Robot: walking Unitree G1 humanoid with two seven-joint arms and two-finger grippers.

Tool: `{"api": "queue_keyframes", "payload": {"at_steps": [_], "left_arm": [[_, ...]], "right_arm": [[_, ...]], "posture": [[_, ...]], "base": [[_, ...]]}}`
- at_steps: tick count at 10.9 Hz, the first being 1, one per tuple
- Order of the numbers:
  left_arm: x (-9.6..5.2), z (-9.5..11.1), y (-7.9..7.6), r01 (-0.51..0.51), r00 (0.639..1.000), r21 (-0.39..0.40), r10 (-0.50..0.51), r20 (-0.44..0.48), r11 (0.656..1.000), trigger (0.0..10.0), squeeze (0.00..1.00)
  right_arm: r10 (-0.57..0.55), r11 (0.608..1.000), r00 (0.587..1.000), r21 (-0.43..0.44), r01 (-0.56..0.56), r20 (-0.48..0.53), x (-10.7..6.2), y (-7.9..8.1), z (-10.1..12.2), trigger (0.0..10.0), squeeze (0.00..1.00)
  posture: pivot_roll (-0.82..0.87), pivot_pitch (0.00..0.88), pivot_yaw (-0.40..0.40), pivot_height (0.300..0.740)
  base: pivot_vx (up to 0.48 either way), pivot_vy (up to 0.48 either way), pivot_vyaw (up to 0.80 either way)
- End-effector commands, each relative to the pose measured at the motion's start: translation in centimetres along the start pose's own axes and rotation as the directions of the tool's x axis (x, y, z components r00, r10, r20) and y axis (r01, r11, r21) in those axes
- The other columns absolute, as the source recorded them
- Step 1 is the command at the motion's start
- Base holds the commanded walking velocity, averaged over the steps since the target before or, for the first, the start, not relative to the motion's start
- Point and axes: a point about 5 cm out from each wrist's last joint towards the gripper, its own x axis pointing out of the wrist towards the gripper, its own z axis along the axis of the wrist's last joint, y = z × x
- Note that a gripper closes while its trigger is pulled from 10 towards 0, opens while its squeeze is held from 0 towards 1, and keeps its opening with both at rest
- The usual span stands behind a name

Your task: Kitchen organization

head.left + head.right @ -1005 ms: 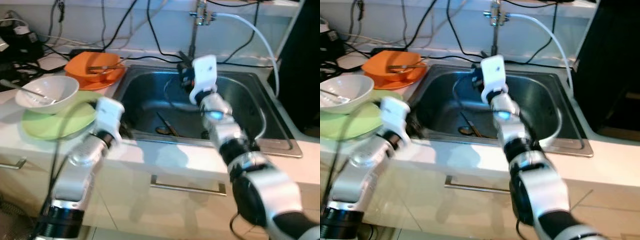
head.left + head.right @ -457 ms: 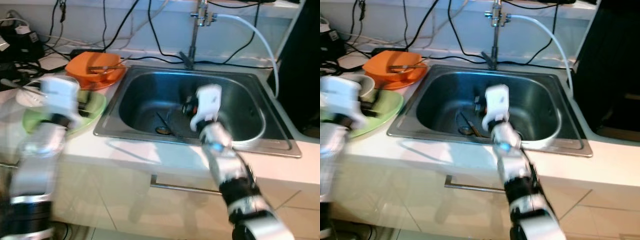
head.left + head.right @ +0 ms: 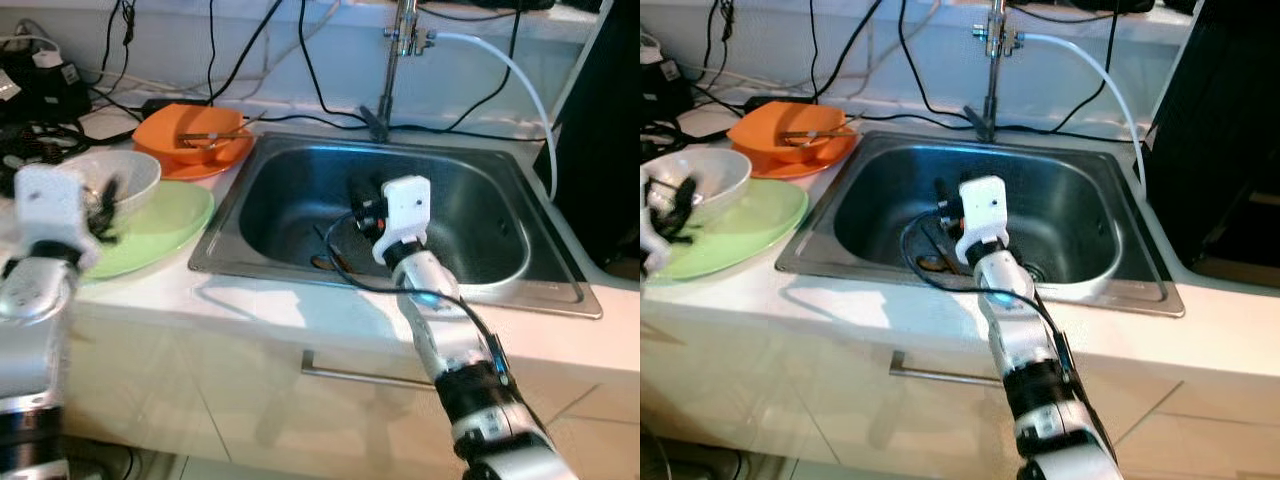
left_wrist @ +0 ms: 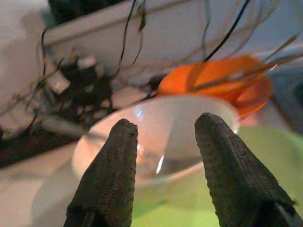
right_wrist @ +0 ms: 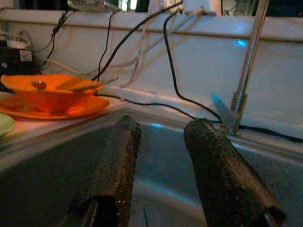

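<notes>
Black fingers of my left tool (image 4: 163,182) stand apart and empty, aimed at the white bowl (image 3: 118,180) sitting on the green plate (image 3: 165,228) at the left of the desk (image 3: 250,300). My right tool (image 5: 163,182), also apart and holding nothing, hangs over the steel sink (image 3: 470,215). Utensils (image 3: 330,258) lie at the sink bottom, and an orange bowl (image 3: 195,140) with cutlery sits farther back. I judge the organizing barely begun: dishes remain unsorted, nothing gripped yet.
</notes>
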Motion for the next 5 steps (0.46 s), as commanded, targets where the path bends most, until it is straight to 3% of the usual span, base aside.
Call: {"api": "queue_keyframes", "payload": {"at_steps": [1, 5], "left_arm": [[0.3, -0.4, 0.5, -0.022, 0.999, -0.002, 0.022, -0.026, 1.0, 10.0, 0.0], [1.0, -2.0, 1.3, -0.062, 0.995, -0.045, 0.058, -0.08, 0.997, 10.0, 0.0]], "right_arm": [[0.008, 1.0, 1.0, -0.013, -0.008, 0.005, 0.0, 0.0, 0.4, 10.0, 0.0], [0.011, 1.0, 1.0, -0.012, -0.011, -0.006, -0.2, 0.1, 0.4, 10.0, 0.0]], "posture": [[0.24, 0.015, -0.015, 0.74], [0.23, 0.019, -0.015, 0.74]], "base": [[0.0, 0.0, 0.0], [0.0, 0.0, 0.0]]}}
